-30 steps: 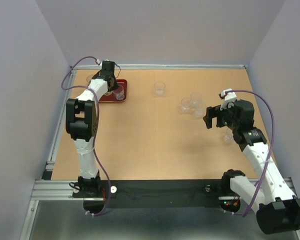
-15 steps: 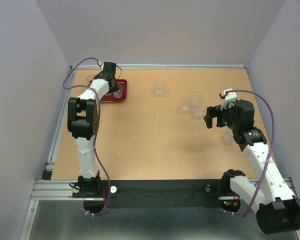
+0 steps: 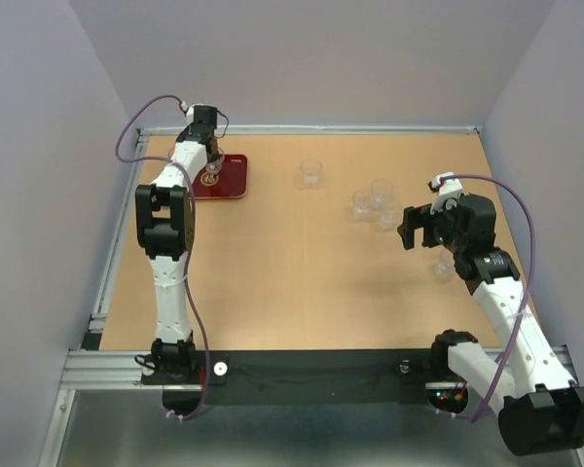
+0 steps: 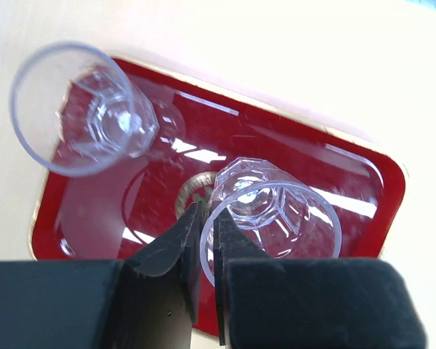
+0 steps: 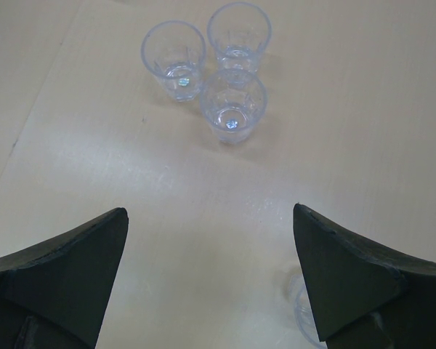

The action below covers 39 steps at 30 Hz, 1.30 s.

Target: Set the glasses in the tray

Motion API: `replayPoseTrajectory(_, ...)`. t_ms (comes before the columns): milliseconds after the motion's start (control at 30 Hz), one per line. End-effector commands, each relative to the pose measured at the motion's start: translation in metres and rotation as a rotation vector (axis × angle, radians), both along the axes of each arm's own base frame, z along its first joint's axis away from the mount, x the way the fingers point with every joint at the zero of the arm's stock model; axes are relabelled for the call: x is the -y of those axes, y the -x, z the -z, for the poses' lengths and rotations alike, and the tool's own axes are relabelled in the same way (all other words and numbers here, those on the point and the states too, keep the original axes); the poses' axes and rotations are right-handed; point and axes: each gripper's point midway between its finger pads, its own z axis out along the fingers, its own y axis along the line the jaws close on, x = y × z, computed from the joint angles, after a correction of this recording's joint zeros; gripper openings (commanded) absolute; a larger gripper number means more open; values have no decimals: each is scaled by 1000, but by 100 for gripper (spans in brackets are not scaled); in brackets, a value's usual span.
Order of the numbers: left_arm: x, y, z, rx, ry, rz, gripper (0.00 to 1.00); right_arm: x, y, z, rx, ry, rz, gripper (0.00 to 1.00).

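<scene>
Over the tray (image 4: pixel 334 182), left fingers (image 4: pixel 167 254) clamp one glass (image 4: pixel 272 218) beside another glass (image 4: pixel 94 116); right fingers (image 5: pixel 65 269) gape near three glasses (image 5: pixel 235 105).

Two glasses (image 4: pixel 85 109) in the tray (image 4: pixel 334 161), others rightward on the table (image 3: pixel 273 272).

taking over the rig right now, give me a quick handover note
Hands: the left hand is shut on the rim of the held glass over the tray; I cannot tell whether that glass is set down. The right hand is open and empty above the table, facing the cluster of three glasses.
Done: the second glass stands in the tray near a corner.
Left: release the held glass, then move five from the table: the cluster, the lone glass toward the far side, and the glass beside the right arm.
</scene>
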Motion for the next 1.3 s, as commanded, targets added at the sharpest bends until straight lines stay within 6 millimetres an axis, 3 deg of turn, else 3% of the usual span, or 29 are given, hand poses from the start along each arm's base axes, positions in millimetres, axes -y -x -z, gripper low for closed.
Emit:
replayPoseTrajectory(0,-22,-15,-27,45,-21,-27,4,4,-7,-11,60,9,15,100)
replayPoseTrajectory(367,-37,-31,-21,45,-21,-42,6,5,-8,-9,53,10,14,100)
replayPoseTrajectory(600,-32,-34,-37,76,-4,-12,22,5,-9,-7,47,11,14,100)
replayPoseTrajectory(800,-33,-35,-60,119,-5,-13,36,6,-9,-8,50,9,18,100)
replayPoseTrajectory(967,-32,-35,-77,146,2,-11,37,6,-8,-9,51,7,15,100)
replayPoseTrajectory(1100,-26,-33,-106,198,31,15,38,3,-7,-8,49,9,-5,100)
replayPoseTrajectory(1133,-22,-31,-122,225,49,32,41,0,-6,-7,50,10,-27,100)
replayPoseTrajectory(1233,-14,-24,-138,256,78,68,48,-4,-2,-5,45,16,-72,100)
replayPoseTrajectory(1267,-8,-19,-156,289,104,98,50,-6,-2,-4,43,19,-84,100)
